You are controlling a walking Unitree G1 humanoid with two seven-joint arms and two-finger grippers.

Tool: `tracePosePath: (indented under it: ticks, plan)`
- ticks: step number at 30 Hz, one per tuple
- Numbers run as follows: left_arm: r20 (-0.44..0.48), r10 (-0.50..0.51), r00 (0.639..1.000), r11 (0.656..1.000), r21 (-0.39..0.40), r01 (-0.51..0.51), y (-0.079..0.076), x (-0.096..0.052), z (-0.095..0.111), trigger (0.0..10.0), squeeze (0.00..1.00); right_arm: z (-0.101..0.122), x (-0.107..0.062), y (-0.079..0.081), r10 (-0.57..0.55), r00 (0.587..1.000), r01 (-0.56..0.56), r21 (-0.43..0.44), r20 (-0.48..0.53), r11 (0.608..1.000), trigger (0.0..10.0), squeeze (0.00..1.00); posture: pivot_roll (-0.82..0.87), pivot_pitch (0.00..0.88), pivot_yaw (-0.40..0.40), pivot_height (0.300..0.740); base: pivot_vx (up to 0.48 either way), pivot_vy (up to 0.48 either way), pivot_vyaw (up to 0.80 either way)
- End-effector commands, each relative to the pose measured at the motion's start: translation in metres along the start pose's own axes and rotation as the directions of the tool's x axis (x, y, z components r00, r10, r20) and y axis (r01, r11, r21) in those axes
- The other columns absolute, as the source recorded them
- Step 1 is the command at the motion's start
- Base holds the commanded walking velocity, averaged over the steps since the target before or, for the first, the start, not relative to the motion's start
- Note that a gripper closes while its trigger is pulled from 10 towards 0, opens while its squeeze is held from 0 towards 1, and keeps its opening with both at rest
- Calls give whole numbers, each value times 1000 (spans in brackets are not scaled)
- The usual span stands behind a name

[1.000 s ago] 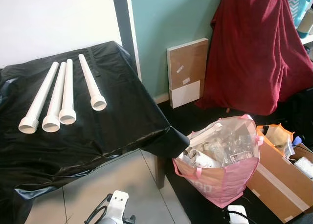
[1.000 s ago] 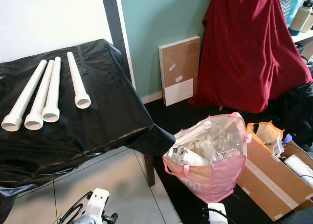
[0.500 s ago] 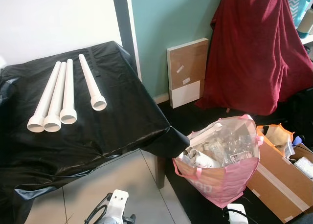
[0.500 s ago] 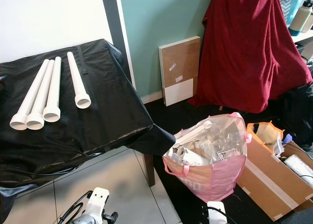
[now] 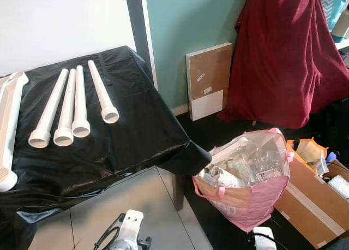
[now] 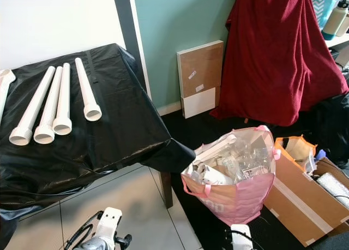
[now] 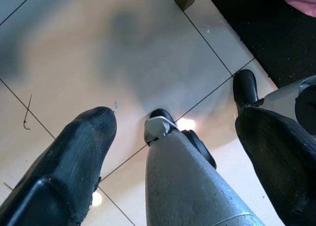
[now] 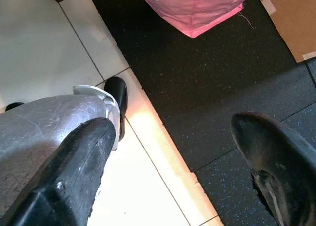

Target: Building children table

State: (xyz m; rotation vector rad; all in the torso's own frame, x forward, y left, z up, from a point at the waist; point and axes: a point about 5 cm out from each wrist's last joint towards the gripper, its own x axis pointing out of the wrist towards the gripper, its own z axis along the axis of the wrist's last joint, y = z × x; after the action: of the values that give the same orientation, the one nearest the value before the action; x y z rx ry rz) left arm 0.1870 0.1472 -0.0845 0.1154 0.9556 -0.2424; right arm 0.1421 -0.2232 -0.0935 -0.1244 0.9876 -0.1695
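Four white table legs lie side by side on a table under a black plastic sheet [image 5: 131,130]. Three of them [image 5: 66,109] touch each other, and the fourth [image 5: 102,91] lies a little apart on their right. Their flared ends face me. Another long white piece [image 5: 10,124] rests at the table's left edge, partly cut off by the picture. Both arms hang low over the floor. My left gripper [image 7: 173,122] is open above pale tiles, with my own silver leg [image 7: 187,181] between its fingers. My right gripper [image 8: 173,127] is open over a black mat.
A pink bag [image 5: 248,179] full of packaging stands on the black mat to the right of the table. Open cardboard boxes [image 5: 316,195] sit beyond it. A flat boxed panel [image 5: 210,81] leans on the teal wall beside a dark red cloth [image 5: 289,59].
A long white piece has appeared at the table's left edge. The three touching legs have slid slightly to the right. Both arms still hang.
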Motion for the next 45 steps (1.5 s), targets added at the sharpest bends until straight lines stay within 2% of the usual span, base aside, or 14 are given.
tracePosePath:
  ticks: [1,16,30,45]
  plan:
    - [-24,13,1000,1000,-8,-14,3,-1,-5,10000,0,-6,-1,2,9,1000,-9,1,-29,1000,10000,0,-62,0,49,740,0,0,0]
    - [-29,15,999,1000,-4,-15,5,-1,-5,10000,0,-10,-2,2,11,999,-10,26,-42,1000,10000,0,-58,0,59,740,0,0,0]
    - [-30,15,999,1000,6,-15,7,-1,-4,10000,0,-14,-3,4,14,998,-13,12,-54,1000,10000,0,-61,0,66,740,0,0,0]
    - [-16,18,1000,1000,-6,-18,8,-1,0,10000,0,-11,-2,2,11,999,-11,9,-45,1000,10000,0,-55,0,61,740,0,0,768]
